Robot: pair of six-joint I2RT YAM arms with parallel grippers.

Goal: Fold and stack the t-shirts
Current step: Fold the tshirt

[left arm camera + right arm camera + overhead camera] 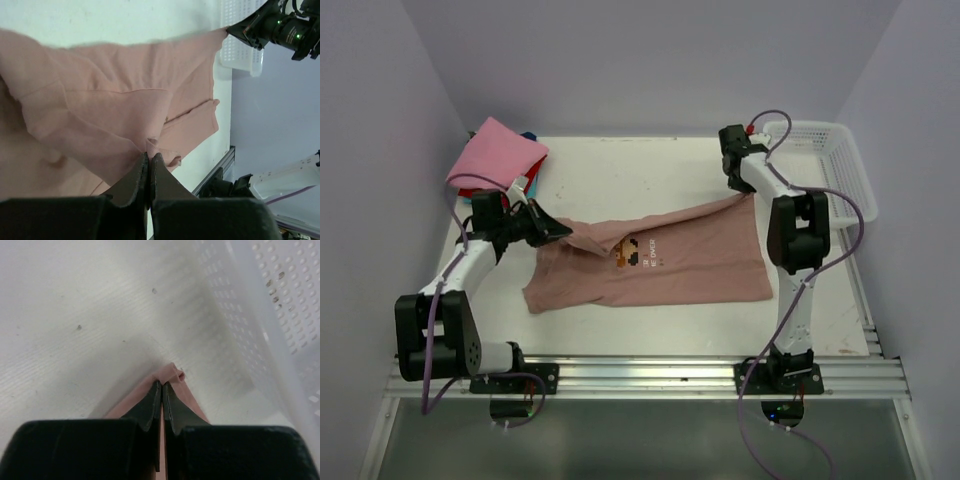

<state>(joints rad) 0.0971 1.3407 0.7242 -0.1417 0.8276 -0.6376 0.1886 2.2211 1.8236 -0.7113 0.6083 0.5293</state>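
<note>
A dusty-pink t-shirt (690,260) with a small pixel figure on its chest lies spread across the middle of the table. My left gripper (563,233) is shut on its left edge; in the left wrist view the cloth (115,110) bunches between the closed tips (150,154). My right gripper (752,193) is shut on the shirt's far right corner, and the right wrist view shows a pinch of pink cloth (171,374) poking out past the fingertips. Folded t-shirts (495,155), bright pink on top with red and blue beneath, sit stacked at the back left.
A white lattice basket (825,165) stands at the back right, close beside my right gripper; its wall (270,315) fills the right wrist view's right side. Grey walls close in the table on three sides. An aluminium rail (640,375) runs along the near edge.
</note>
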